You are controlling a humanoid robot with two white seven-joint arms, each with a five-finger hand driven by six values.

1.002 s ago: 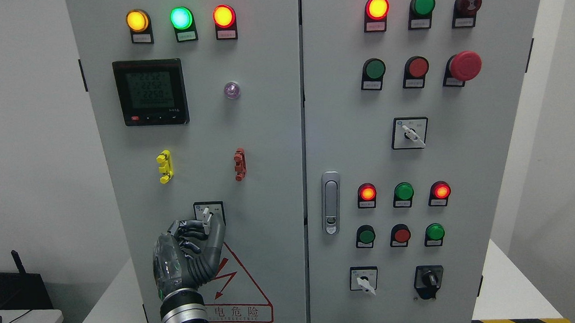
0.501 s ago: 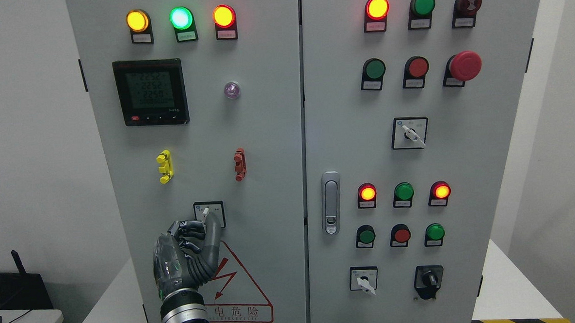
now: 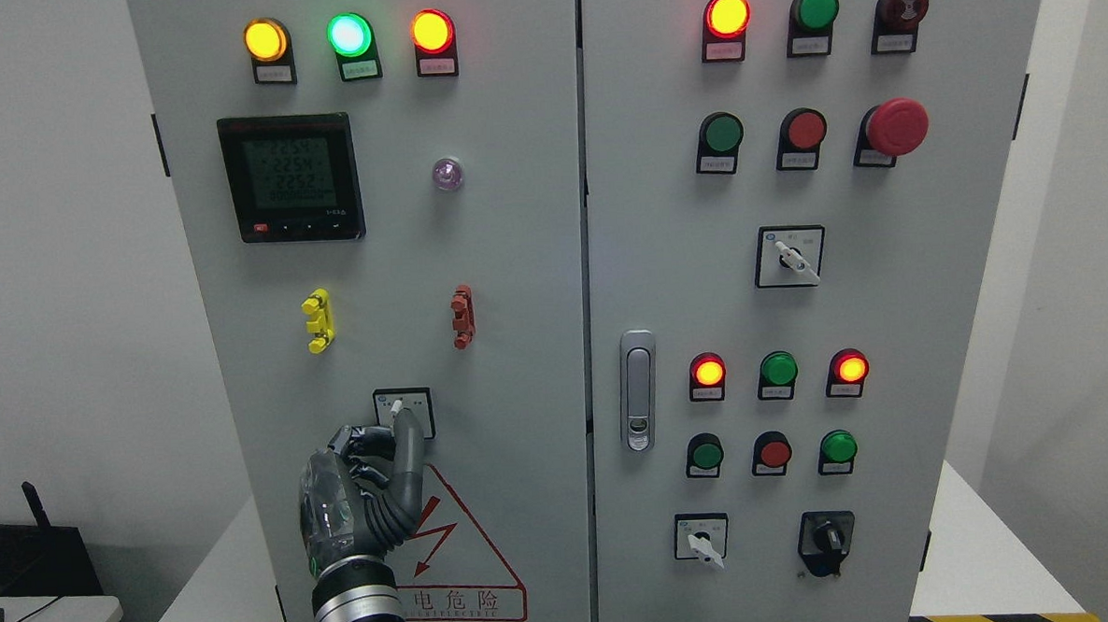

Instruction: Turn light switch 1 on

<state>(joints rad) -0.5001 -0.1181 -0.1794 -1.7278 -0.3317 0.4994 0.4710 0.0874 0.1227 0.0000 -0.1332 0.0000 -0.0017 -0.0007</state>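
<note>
On the left cabinet door, a small rotary switch [image 3: 418, 401] sits in a black-framed square plate above the red warning triangle. Its white lever [image 3: 395, 408] points up, and only its tip shows. My left hand [image 3: 393, 432] rises from the bottom edge, its dark fingers curled. Thumb and forefinger pinch the lever from below, and the thumb covers the lower middle of the plate. The right arm is out of view.
Above the hand are a yellow clip [image 3: 317, 320], a red clip [image 3: 462, 316], a black meter [image 3: 292, 177] and three lit lamps. The right door carries the grey door handle [image 3: 638, 390], buttons, lamps, rotary switches [image 3: 790, 257] and a red emergency stop [image 3: 896, 127].
The thumb has slid left from the plate's right edge onto its middle. More of the white lever is now hidden, and the wrist has shifted slightly right.
</note>
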